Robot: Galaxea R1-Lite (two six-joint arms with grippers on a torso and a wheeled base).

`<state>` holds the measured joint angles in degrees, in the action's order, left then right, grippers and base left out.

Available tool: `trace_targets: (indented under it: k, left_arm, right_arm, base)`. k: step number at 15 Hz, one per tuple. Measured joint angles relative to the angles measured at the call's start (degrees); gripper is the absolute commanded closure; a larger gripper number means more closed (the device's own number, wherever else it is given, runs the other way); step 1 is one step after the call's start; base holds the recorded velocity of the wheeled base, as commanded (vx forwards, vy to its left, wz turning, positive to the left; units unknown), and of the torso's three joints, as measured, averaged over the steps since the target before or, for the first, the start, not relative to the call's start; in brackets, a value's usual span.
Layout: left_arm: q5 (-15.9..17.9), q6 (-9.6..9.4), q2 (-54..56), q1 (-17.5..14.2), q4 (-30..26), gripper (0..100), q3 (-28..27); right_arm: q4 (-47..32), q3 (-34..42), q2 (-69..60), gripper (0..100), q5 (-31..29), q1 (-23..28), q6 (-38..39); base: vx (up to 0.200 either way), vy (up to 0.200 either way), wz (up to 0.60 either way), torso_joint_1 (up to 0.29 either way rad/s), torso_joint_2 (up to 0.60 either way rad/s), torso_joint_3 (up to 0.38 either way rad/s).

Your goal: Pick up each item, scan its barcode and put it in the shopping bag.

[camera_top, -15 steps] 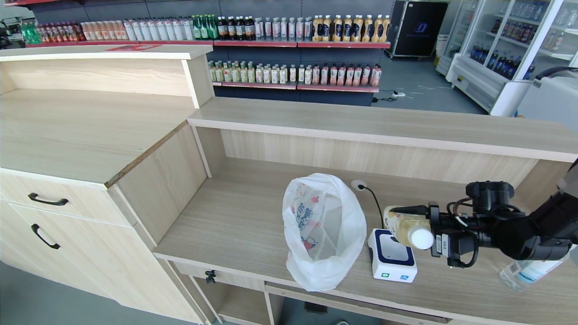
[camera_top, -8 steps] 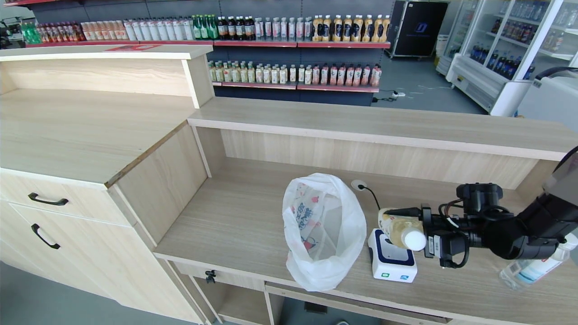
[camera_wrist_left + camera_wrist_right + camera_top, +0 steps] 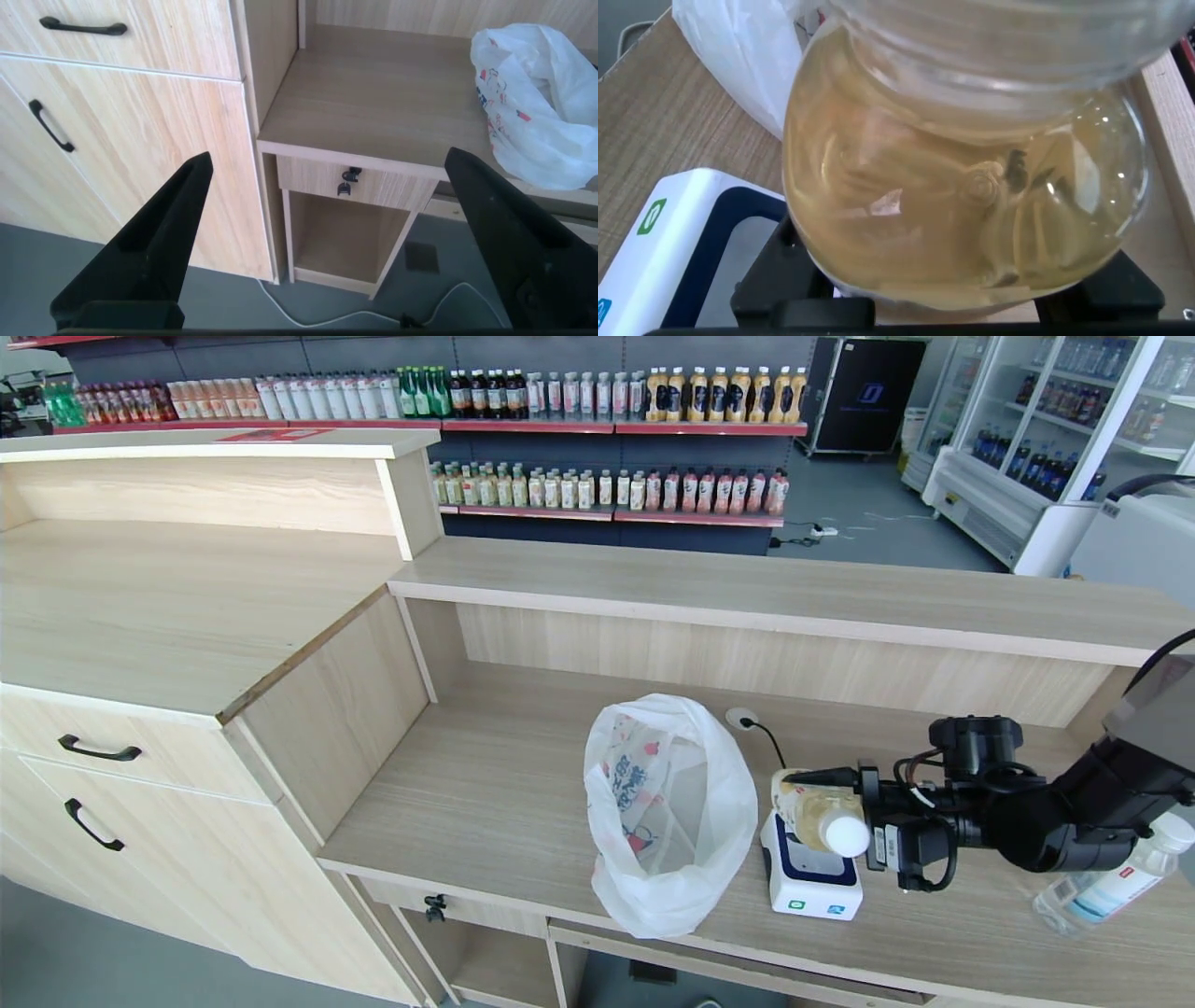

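Wooden shop counter (image 3: 485, 793). My left claw (image 3: 327, 233) hangs spread, empty. Shopping bag (image 3: 667, 812) stands open; at its three o'clock, the scanner (image 3: 810, 877). My right claw (image 3: 840, 803) clenches the bottle (image 3: 805, 805) sideways above it. Judged full, weighty, smooth, rigid: grip the body firmly.

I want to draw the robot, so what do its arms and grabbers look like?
The right arm is black and chunky, with rounded joints, a boxy camera on its wrist, looping black cables and a small white sticker by the right gripper. The left gripper has two black jaws, wide at the base and tapering to points.
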<state>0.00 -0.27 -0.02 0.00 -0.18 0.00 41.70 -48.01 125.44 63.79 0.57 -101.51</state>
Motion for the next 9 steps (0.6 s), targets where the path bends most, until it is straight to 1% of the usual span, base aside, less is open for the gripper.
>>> trace_targets:
  k: [9]
  left_arm:
    - [0.0, 0.02, 0.0, 0.0, 0.0, 0, 0.0]
  right_arm:
    - [0.0, -0.8, 0.4, 100, 0.0, -0.4, 0.2]
  base:
    - [0.0, 0.0, 0.0, 0.0, 0.0, 0.0]
